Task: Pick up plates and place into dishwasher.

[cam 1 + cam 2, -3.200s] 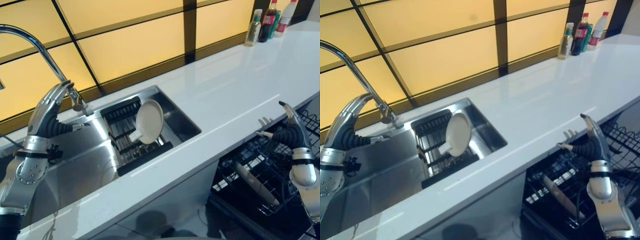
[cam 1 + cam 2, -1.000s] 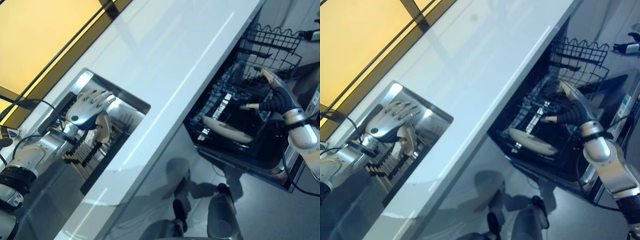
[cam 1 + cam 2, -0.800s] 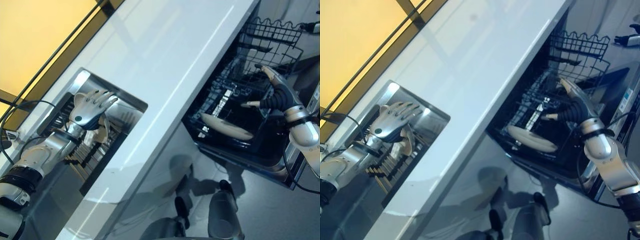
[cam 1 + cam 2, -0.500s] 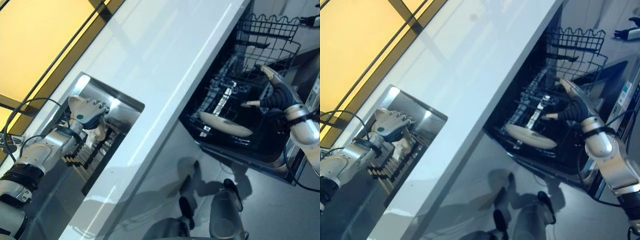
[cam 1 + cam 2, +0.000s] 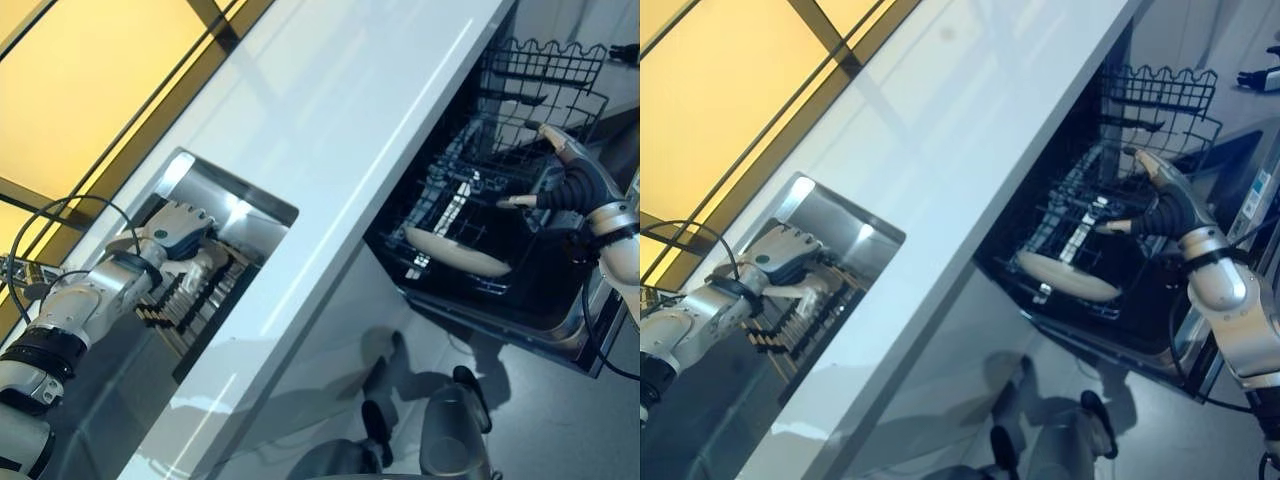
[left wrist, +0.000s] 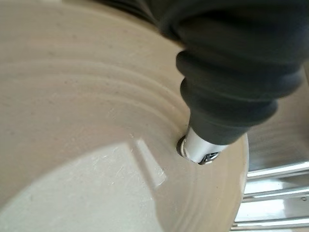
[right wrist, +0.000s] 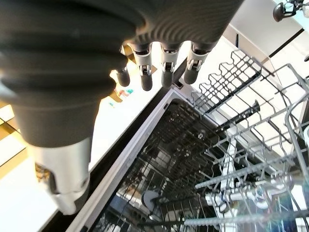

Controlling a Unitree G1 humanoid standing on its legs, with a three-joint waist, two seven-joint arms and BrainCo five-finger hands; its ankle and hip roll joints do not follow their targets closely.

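Left hand's [image 5: 178,228] back hides its fingers, part of plate [image 6: 96,145].

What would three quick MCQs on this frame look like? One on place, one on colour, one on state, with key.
1. Where is the left hand?
A. in the sink, at the plate
B. on the counter
C. inside the dishwasher

2. What colour is the plate in the dishwasher rack?
A. blue
B. cream
C. black

3. How is the right hand?
A. curled round a plate
B. open, holding nothing
C. shut on the rack

Key:
1 A: the hand sits down in the sink, and its wrist view shows the plate right against it.
2 B: it shows pale cream against the dark rack.
3 B: its fingers are straight and apart, above the rack.
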